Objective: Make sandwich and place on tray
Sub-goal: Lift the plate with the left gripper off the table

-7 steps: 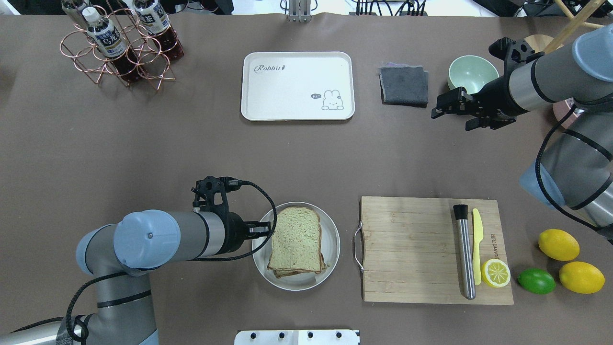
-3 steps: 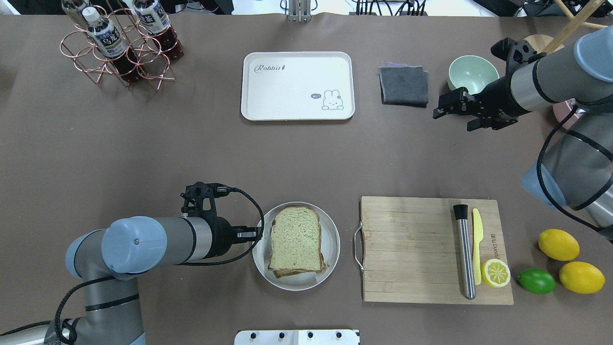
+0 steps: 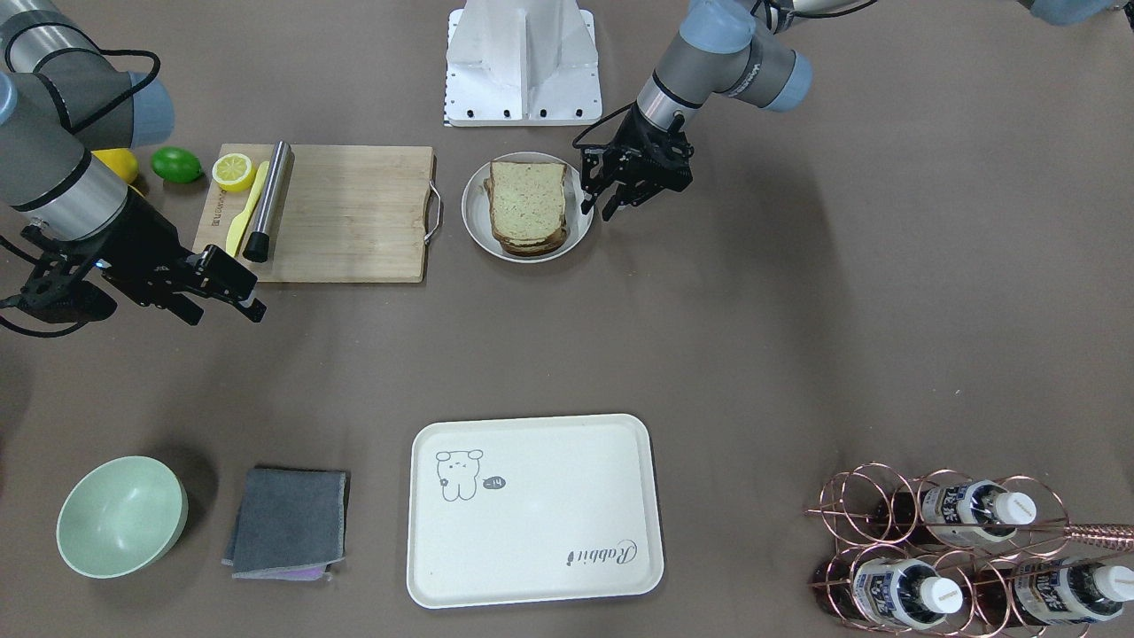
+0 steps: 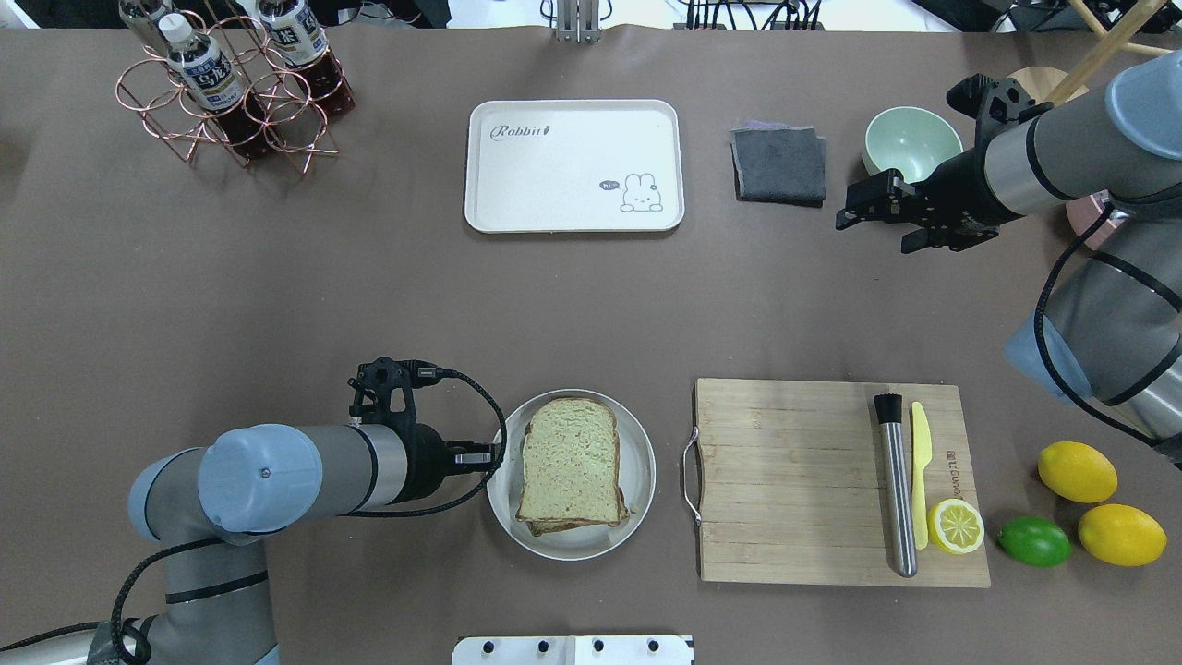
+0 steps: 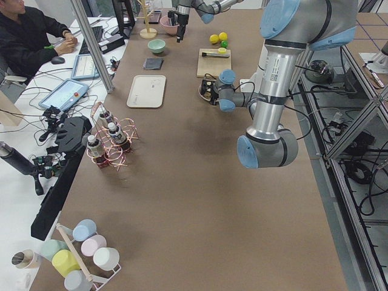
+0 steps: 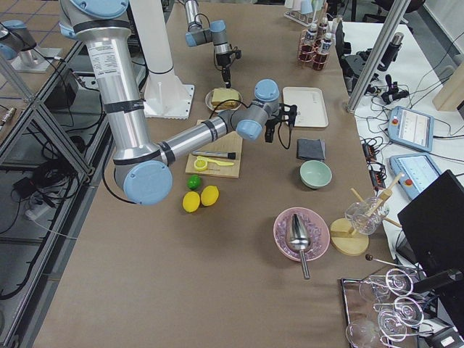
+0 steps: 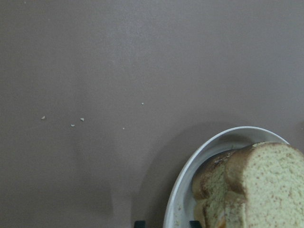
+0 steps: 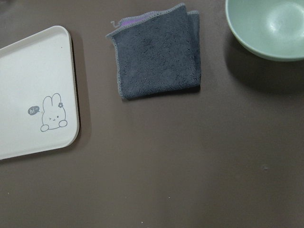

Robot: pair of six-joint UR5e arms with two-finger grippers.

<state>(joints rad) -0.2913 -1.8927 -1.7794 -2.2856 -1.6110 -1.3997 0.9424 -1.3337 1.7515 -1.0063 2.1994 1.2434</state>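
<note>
The sandwich lies on a round pale-grey plate near the table's front; I see two stacked bread slices, and the egg is hidden. It also shows in the front-facing view and the left wrist view. My left gripper is open and empty, just off the plate's left rim, apart from the bread. The cream tray lies empty at the far middle, also in the right wrist view. My right gripper looks open and empty, and hovers right of the tray near a grey cloth.
A wooden cutting board right of the plate holds a metal rod, a yellow knife and a half lemon. Two lemons and a lime lie beside it. A grey cloth, green bowl and bottle rack stand far.
My left gripper has drawn back leftward from the sandwich's edge to the plate's left rim. The sandwich stays on the plate. The right arm has barely moved.
</note>
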